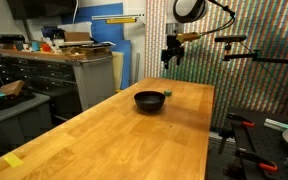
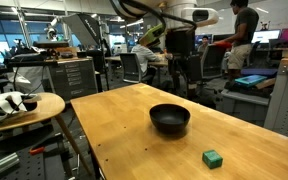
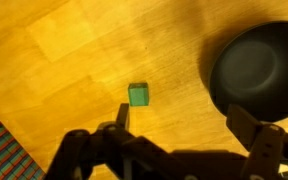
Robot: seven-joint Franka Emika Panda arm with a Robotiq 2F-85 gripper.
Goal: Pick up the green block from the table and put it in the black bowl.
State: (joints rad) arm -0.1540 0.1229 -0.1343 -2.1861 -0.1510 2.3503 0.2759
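Two hazards before the grasp: block off-centre, bowl close by

My black two-fingered end effector [image 3: 184,125] hangs spread wide and empty. In an exterior view [image 2: 182,78] it sits high over the far part of the desk, touching nothing. From the wrist camera, the small green cube-like block [image 3: 138,95] lies just beyond the tip of one finger [image 3: 123,115], not midway across the gap. It rests flat on the light honey-coloured wooden butcher-block desk [image 3: 64,40]. The round, shallow matte-black bowl [image 3: 259,72] sits near it but apart, on the side of the opposite finger.

My main worry is a straight descent from this pose. I judge that the near finger would land on or beside the block and shove it away instead of straddling it. The top looks smooth, so a nudged cube could skate or twist out of reach. I would need to shift sideways first to centre it.

The second risk is the bowl. With the jaws this wide, the far finger could clip the rim on the way down and push the bowl along the desk.

The block is also tiny. In the exterior view [image 2: 213,158] it is little more than a speck beside the bowl [image 2: 170,119], so my depth judgement is poor. Closing too high would pinch air. Pressing too low would jam the fingertips into the wood.
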